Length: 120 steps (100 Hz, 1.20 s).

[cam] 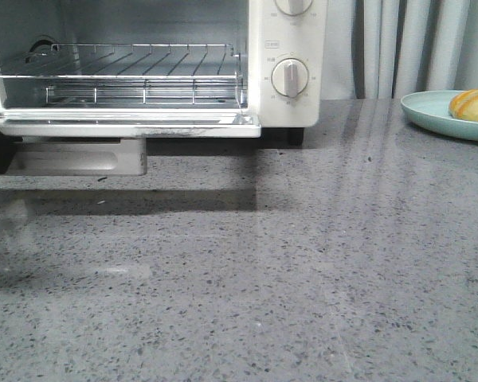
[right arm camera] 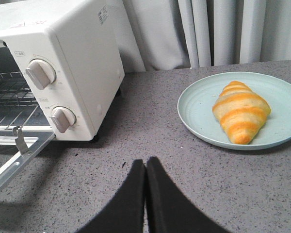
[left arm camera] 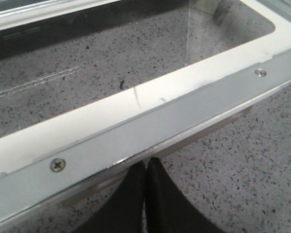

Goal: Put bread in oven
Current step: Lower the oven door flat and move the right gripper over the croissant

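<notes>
The white oven (cam: pixel 291 48) stands at the back left with its door (cam: pixel 127 124) folded down and its wire rack (cam: pixel 119 70) bare. The bread (cam: pixel 474 104), golden-orange with pale stripes, lies on a pale teal plate (cam: pixel 430 111) at the far right. In the right wrist view the bread (right arm camera: pixel 241 111) is on the plate (right arm camera: pixel 199 104), ahead of my right gripper (right arm camera: pixel 145 162), which is shut and empty over the counter. My left gripper (left arm camera: pixel 146 162) is shut, its tips at the outer edge of the open door (left arm camera: pixel 136 119). Only my left gripper shows in the front view.
The oven's two dial knobs (right arm camera: pixel 40 74) face the front on its right panel. Grey curtains (cam: pixel 414 44) hang behind the speckled grey counter (cam: pixel 303 263). The door's handle (cam: pixel 76 159) hangs low under the open door, close to the counter.
</notes>
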{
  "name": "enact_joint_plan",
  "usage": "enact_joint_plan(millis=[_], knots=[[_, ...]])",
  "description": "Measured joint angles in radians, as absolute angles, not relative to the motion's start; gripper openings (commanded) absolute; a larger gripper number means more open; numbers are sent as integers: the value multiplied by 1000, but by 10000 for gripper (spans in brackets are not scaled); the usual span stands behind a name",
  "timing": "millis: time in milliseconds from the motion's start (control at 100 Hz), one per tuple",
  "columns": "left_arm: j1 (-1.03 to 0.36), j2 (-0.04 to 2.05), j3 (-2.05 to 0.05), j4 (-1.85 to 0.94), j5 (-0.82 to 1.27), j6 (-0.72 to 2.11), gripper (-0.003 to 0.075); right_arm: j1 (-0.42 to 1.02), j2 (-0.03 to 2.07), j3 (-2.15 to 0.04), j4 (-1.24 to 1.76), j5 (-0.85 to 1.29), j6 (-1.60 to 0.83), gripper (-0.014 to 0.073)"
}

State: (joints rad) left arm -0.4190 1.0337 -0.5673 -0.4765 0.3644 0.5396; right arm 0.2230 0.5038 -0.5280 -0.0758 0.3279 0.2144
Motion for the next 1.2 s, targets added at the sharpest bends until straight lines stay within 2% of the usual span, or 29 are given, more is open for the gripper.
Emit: enact_joint_plan(millis=[380, 640, 710, 840, 890, 1200], knots=[[-419, 1031, -532, -477, 346, 540, -22, 223, 527, -536, -110, 301, 214, -49], [-419, 888, -532, -476, 375, 540, -22, 166, 721, -721, -226, 383, 214, -40], [-419, 808, -532, -481, 392, 540, -22, 110, 796, -799, -230, 419, 214, 15], [-419, 650, -532, -488, 429, 540, -22, 28, 920, -925, -230, 476, 214, 223], [-419, 580, -532, -488, 448, 540, -22, 18, 963, -967, -230, 493, 214, 270], [-419, 305, -532, -488, 566, 540, -22, -1, 1188, -1025, -225, 502, 214, 288]])
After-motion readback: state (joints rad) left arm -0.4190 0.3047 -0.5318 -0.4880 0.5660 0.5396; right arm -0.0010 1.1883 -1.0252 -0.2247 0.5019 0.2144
